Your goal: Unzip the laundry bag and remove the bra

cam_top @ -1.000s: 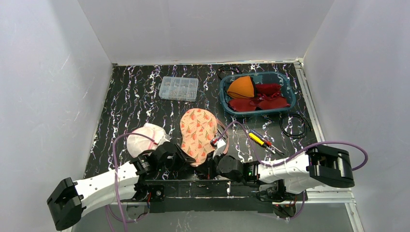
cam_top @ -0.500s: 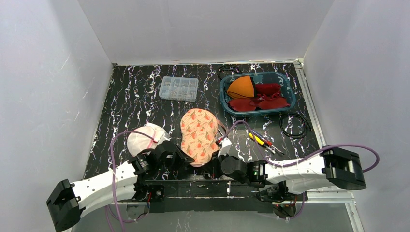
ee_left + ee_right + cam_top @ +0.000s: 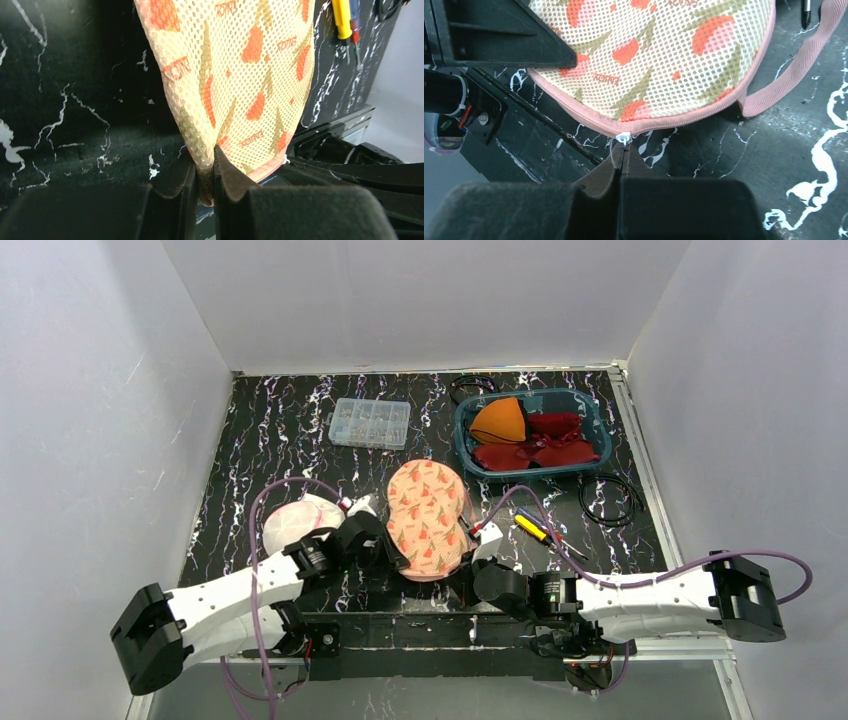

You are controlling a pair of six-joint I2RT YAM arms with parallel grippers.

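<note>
Laundry bag point(image 3: 428, 518) is lying near-centre on the worktop point(image 3: 270, 440). Left jaws, nearly closed, are pinching its near mesh edge. Right jaws, fully closed, are gripping the zipper pull point(image 3: 623, 137). Zip is looking closed, so unzipping and bra removal are remaining.

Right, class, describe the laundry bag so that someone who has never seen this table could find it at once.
Start at the black marbled table and look to its near edge, between the two arms. There you find the laundry bag. Unlike the plain white bundle to its left, it is cream mesh printed with orange shapes and edged in pink.
</note>
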